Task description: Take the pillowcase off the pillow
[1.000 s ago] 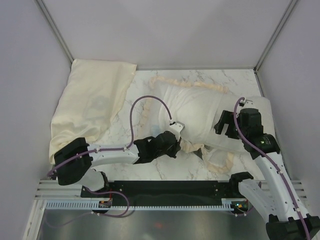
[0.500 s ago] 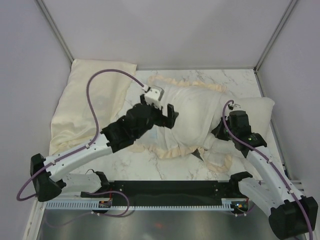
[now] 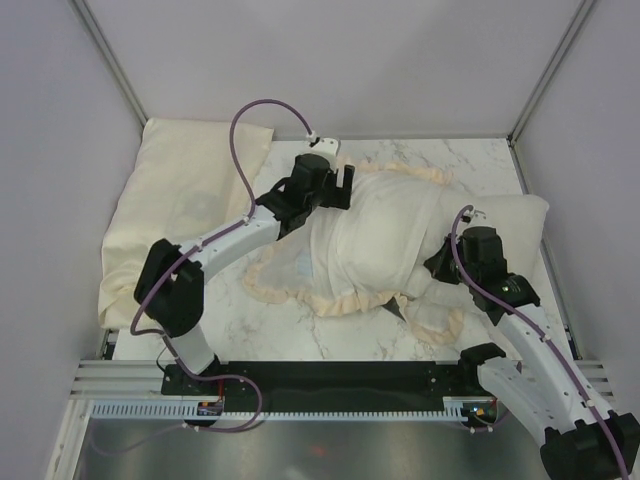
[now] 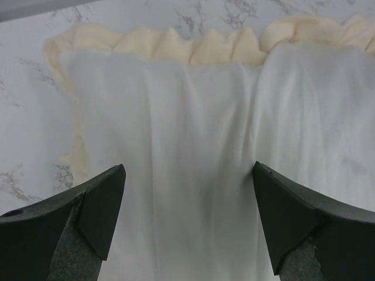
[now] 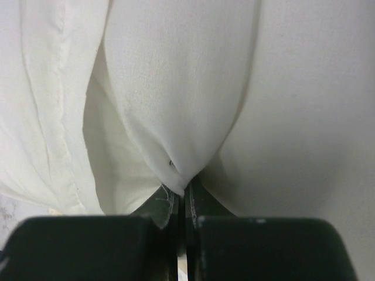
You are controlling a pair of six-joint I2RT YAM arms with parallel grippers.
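Only wrist view shows right jaws pinching pillow [image 5: 176, 129].

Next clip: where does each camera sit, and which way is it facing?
Top external: fixed above and behind the bases, looking down at the table; both arms show, left end effector over the pillowcase, right end effector at the pillow.
Left wrist: on the left arm, looking down between open fingers at the pillowcase frill.
Right wrist: pressed close to white fabric, apparently pillow, pinched in shut fingers.
Shared: top and left wrist both show the frill.
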